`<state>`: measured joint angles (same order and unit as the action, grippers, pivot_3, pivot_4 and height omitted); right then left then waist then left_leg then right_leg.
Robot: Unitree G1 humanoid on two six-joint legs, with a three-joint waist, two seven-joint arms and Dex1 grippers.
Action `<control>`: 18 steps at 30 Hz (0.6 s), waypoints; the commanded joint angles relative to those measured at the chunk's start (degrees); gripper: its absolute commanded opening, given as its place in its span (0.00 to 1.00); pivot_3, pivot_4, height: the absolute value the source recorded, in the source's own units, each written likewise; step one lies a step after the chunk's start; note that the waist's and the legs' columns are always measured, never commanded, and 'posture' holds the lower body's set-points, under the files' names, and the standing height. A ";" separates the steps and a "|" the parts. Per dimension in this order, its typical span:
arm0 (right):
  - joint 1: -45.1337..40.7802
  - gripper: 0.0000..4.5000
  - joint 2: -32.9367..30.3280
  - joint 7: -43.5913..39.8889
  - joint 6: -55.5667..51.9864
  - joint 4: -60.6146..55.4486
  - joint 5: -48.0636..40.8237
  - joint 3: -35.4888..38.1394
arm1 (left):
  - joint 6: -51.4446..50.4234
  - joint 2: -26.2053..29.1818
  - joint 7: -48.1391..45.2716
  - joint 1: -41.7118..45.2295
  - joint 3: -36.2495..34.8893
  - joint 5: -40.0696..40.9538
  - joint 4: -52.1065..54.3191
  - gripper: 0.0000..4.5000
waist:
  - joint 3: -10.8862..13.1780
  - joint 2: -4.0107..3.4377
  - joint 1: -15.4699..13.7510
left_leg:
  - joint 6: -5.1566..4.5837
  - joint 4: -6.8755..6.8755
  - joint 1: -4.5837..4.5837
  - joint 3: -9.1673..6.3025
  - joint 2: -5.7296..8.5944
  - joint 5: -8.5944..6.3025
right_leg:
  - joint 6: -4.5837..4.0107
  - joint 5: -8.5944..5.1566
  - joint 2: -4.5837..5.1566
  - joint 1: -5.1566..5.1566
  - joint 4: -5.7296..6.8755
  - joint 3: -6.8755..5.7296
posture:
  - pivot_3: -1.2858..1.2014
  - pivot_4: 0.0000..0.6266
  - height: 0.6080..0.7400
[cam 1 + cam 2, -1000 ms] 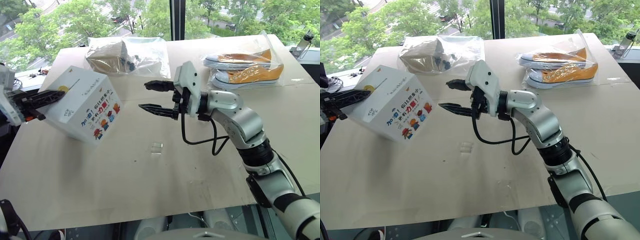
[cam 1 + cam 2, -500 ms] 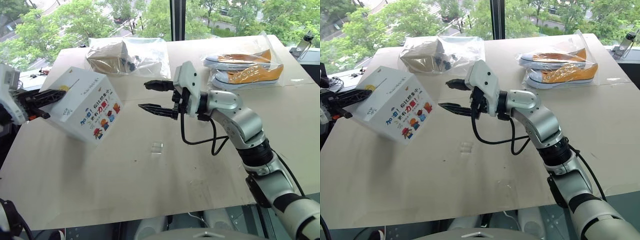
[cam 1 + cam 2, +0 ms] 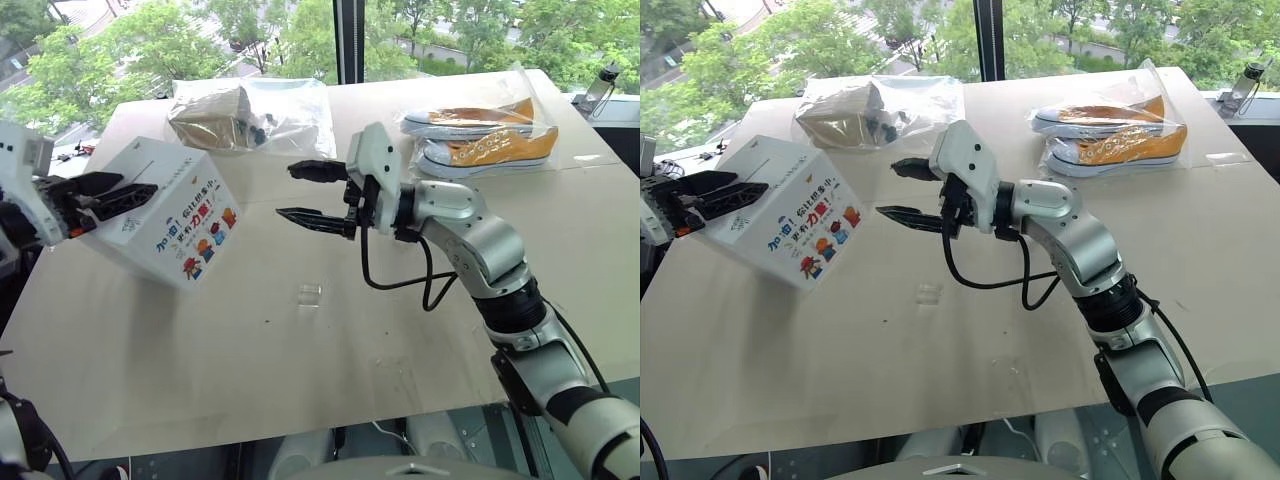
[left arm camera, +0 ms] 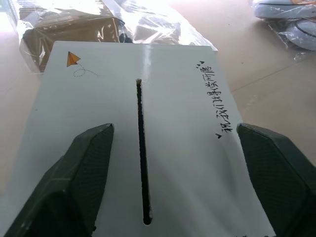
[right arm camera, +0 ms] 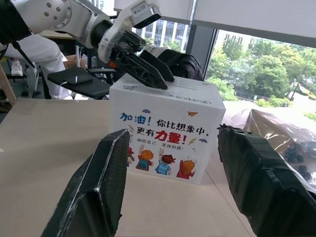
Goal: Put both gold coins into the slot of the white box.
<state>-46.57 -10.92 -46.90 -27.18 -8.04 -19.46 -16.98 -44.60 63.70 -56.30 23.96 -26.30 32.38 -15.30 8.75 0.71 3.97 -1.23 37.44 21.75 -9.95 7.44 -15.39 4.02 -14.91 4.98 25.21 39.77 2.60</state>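
Left wrist view: my left gripper (image 4: 175, 182) hangs released over the white box (image 4: 89, 128), its fingers either side of the slot (image 4: 142, 153); my right gripper (image 3: 305, 193) hangs open too.

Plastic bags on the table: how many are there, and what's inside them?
2. One clear bag at the table's far edge, behind the white box, holds a brown box. The other bag, far right, holds orange sneakers. More could lie outside the view.

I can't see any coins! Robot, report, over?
Both claws open, empty: left claw, right claw. White cardboard box on table, slot clear.
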 commanded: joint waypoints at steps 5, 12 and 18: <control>-0.27 0.68 0.50 0.00 0.52 -1.85 -0.76 0.92 | 0.24 -0.40 0.71 1.15 -3.68 1.66 -1.75 0.91 | 0.00 0.00 0.03 | 0.01 0.00 0.03 0.00 0.00 0.01 | -0.01 0.01 -0.01 0.04 0.01 0.01 | 0.52 0.24 0.97; 0.83 0.68 -0.15 -1.44 0.21 -2.71 -3.34 2.33 | -1.24 -1.74 -2.61 0.76 -9.15 9.31 7.57 0.91 | -0.03 0.22 0.00 | 0.01 0.04 0.27 -0.03 0.00 0.01 | -0.01 0.01 0.00 0.18 -0.10 -0.05 | 0.52 0.24 0.97; 4.77 0.68 -4.27 -6.15 2.54 -3.73 -6.22 5.26 | -0.43 -6.08 -0.21 -5.46 -10.24 13.10 25.60 0.91 | -0.03 0.22 -0.11 | 0.01 0.03 0.32 -0.03 0.00 0.00 | -0.01 0.01 0.03 0.16 -0.28 -0.07 | 0.52 0.24 0.97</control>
<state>-42.40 -14.49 -51.42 -26.17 -9.33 -24.07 -14.05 -45.83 57.90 -57.55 19.05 -34.47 44.08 5.63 8.73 0.94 3.86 -1.23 37.47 22.06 -9.98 7.43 -15.39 4.01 -14.90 5.01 25.36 39.47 2.50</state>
